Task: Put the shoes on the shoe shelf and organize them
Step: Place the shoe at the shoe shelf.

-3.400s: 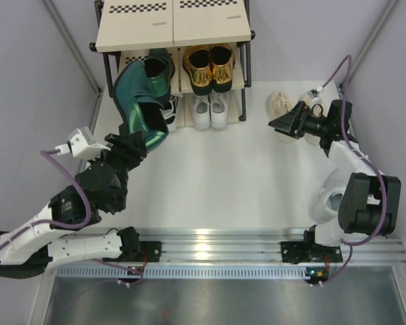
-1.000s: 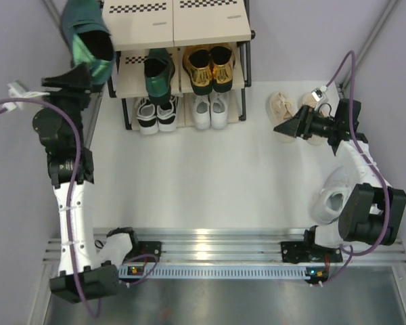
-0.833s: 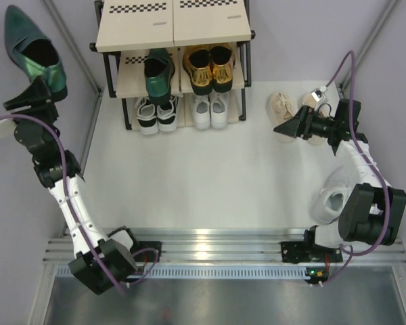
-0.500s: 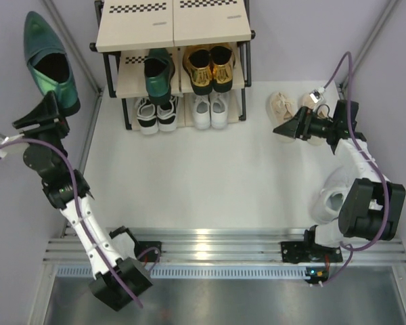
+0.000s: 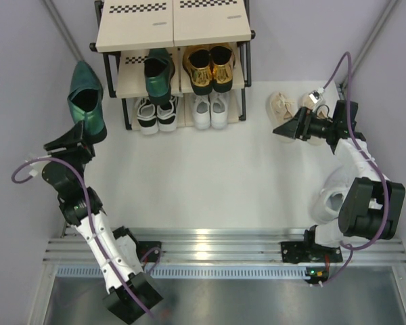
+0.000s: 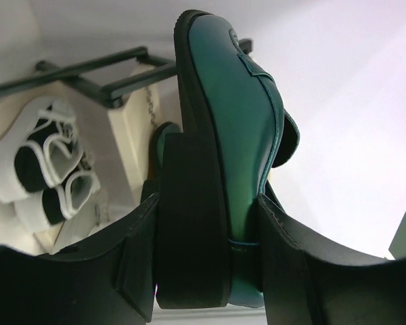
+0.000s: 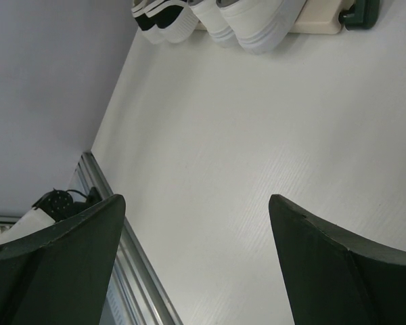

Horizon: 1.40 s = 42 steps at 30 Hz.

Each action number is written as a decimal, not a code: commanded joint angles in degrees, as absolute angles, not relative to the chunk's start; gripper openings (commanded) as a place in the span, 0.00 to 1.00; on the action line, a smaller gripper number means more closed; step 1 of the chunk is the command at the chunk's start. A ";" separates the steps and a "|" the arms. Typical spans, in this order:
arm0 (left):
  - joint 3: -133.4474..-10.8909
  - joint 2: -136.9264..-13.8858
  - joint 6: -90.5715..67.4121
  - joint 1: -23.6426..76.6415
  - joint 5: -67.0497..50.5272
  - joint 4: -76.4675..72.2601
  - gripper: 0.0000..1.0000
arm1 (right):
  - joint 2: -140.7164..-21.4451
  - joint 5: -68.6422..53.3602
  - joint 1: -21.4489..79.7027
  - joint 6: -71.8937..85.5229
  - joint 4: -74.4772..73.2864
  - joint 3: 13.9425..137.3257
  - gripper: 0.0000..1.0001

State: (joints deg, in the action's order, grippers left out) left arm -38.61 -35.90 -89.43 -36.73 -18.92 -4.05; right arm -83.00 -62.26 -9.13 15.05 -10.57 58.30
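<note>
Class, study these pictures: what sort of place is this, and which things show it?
Likely a robotics lab test cell, not a home: two arms bolted to a metal rail, a white table walled by plain panels, and a shoe shelf staged with shoes.

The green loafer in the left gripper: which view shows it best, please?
Top external: the green loafer shows whole from above, left of the shoe shelf, heel in the left gripper. Left wrist shows only sole and side. Right wrist misses it.
</note>
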 commanded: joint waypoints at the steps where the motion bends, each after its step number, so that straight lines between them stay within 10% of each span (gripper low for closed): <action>1: -39.38 -34.37 -93.69 -36.91 -25.91 -8.96 0.00 | -82.18 -63.28 -9.40 15.03 -6.86 59.50 0.87; 12: -36.39 -35.24 -93.61 -35.77 -36.39 -8.79 0.00 | -81.83 -63.19 -9.40 14.94 -6.85 59.59 0.88; 42: -47.72 -60.99 -88.95 -19.69 -18.81 -25.31 0.00 | -80.77 -62.14 -9.49 12.92 -10.46 61.17 0.87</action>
